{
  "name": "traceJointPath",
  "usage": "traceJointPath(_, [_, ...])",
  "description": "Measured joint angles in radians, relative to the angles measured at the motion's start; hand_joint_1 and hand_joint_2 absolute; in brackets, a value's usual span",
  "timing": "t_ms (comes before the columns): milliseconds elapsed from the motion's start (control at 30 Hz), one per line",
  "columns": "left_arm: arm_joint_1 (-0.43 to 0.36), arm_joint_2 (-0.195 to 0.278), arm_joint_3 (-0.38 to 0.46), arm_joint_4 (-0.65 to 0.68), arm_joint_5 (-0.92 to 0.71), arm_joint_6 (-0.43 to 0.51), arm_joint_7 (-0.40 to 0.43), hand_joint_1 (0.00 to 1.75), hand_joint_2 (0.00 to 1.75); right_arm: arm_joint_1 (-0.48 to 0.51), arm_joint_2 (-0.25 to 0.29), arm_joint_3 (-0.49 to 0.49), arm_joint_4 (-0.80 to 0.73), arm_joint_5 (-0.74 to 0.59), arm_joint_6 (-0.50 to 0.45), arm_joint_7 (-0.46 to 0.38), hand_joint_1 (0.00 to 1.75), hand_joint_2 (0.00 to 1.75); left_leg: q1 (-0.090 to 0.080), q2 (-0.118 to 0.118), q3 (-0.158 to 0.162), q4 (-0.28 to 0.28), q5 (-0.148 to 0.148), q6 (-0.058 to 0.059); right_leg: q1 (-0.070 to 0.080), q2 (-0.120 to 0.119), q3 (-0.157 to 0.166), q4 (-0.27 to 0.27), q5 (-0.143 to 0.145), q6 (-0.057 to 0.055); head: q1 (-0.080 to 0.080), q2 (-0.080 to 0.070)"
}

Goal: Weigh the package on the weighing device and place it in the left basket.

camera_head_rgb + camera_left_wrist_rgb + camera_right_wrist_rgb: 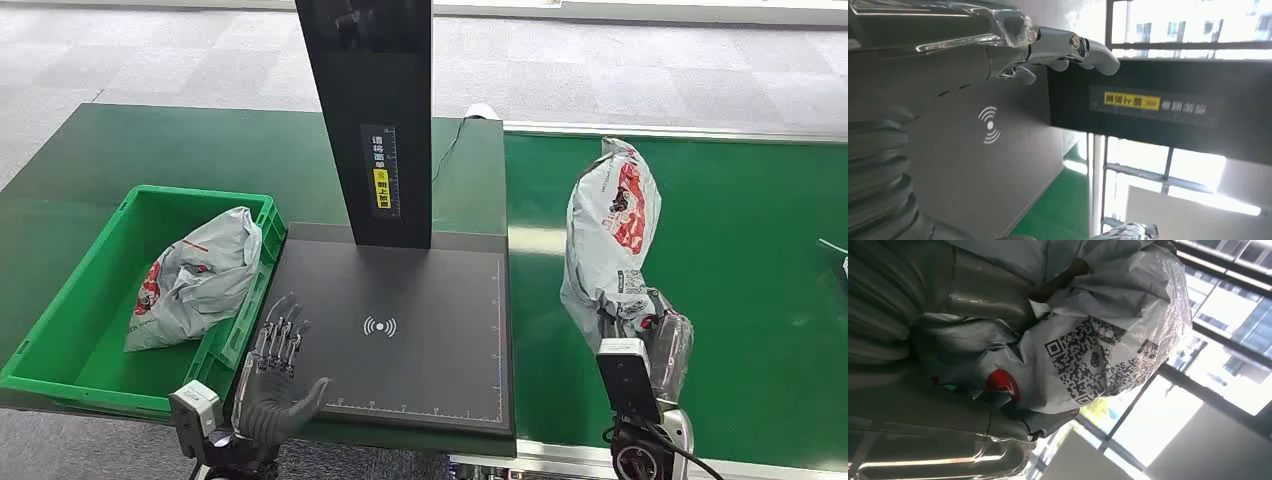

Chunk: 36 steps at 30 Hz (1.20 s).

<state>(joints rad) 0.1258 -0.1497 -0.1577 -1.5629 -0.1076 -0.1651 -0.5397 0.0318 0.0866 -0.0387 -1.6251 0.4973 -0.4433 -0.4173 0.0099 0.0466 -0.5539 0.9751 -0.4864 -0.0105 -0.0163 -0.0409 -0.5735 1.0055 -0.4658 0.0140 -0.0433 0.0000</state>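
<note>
Pickup step — right hand (655, 335) fingers wrapped on the package (610, 225), held upright over the belt, left hand (278, 375) spread and empty — next, swing it onto the scale (440, 340) beside those fingers.

Green table (120, 150) carries a green basket (60, 340) at its left and the black weighing device (420, 340) beside it, touching; to the right runs a green conveyor belt (760, 300).

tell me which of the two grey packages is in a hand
The package over the green belt, gripped by the right hand; the other package lies in the green basket.
</note>
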Motion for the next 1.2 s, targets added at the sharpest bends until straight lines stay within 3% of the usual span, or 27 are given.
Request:
traceJointPath(200, [-0.004, 0.004, 0.002, -0.003, -0.025, 0.045, -0.024, 0.0, 1.75, -0.002, -0.013, 0.149, 0.023, 0.071, 0.178, -0.017, 1.75, 1.75, 0.0, 0.0, 0.0, 0.0, 0.0, 0.0, 0.0, 0.0, 0.0, 0.0, 0.0, 0.0, 0.0, 0.0])
traceJointPath(433, [-0.04, 0.015, 0.002, 0.004, -0.021, 0.043, -0.037, 0.0, 1.75, -0.011, -0.083, 0.363, 0.07, 0.094, 0.391, -0.055, 1.75, 1.75, 0.0, 0.0, 0.0, 0.0, 0.0, 0.0, 0.0, 0.0, 0.0, 0.0, 0.0, 0.0, 0.0, 0.0])
traceJointPath(833, [-0.059, 0.019, 0.008, 0.009, -0.033, 0.051, -0.04, 0.0, 1.75, -0.027, -0.185, 0.507, 0.136, 0.121, 0.617, -0.107, 1.75, 1.75, 0.0, 0.0, 0.0, 0.0, 0.0, 0.0, 0.0, 0.0, 0.0, 0.0, 0.0, 0.0, 0.0, 0.0])
traceJointPath(967, [-0.064, 0.019, 0.009, 0.01, -0.043, 0.061, -0.038, 0.0, 1.75, -0.04, -0.206, 0.538, 0.148, 0.113, 0.658, -0.124, 0.02, 1.75, 0.0, 0.0, 0.0, 0.0, 0.0, 0.0, 0.0, 0.0, 0.0, 0.0, 0.0, 0.0, 0.0, 0.0])
traceJointPath(1200, [-0.055, 0.028, -0.008, 0.011, -0.224, 0.104, 0.014, 0.0, 1.75, -0.071, -0.208, 0.544, 0.177, 0.115, 0.61, -0.096, 0.0, 1.75, 0.0, 0.0, 0.001, 0.0, 0.0, 0.0, 0.0, 0.0, 0.001, 0.0, 0.0, 0.0, 0.0, 0.0])
